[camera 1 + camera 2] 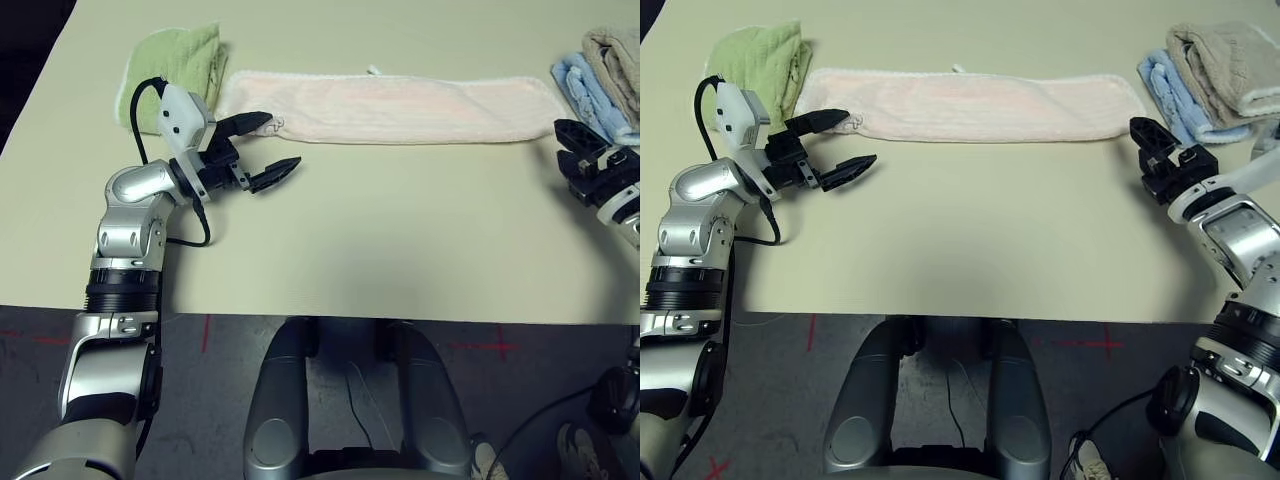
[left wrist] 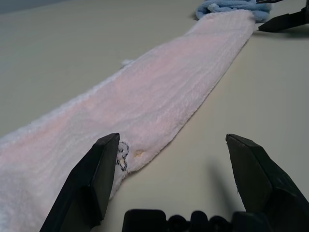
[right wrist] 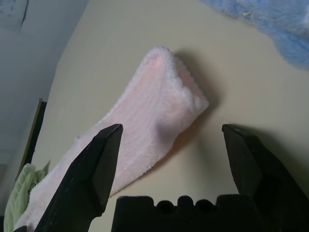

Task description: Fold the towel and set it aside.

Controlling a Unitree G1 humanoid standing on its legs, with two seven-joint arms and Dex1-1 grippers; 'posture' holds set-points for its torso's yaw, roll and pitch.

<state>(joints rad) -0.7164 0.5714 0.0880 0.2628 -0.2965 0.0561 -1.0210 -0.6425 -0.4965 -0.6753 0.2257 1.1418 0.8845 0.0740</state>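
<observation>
While the long pale pink terry towel (image 1: 390,106) lies flat on my desk (image 1: 400,240), both end effectors stand spread. Left end effector (image 1: 272,148) at its printed end, right end effector (image 1: 1152,150) near the other; neither holds anything.

pink towel (image 1: 390,107) flat across table (image 1: 380,250); left end effector (image 1: 264,152) spread wide beside its end.

My forearms (image 1: 125,240) are silver metal with ribbed black collars; a white housing sits behind my left gripper (image 1: 265,150), with a black cable (image 1: 140,100) looping from it. Both grippers, left and right (image 1: 1155,150), carry two black tapered fingers (image 2: 91,183) on a notched black base.
</observation>
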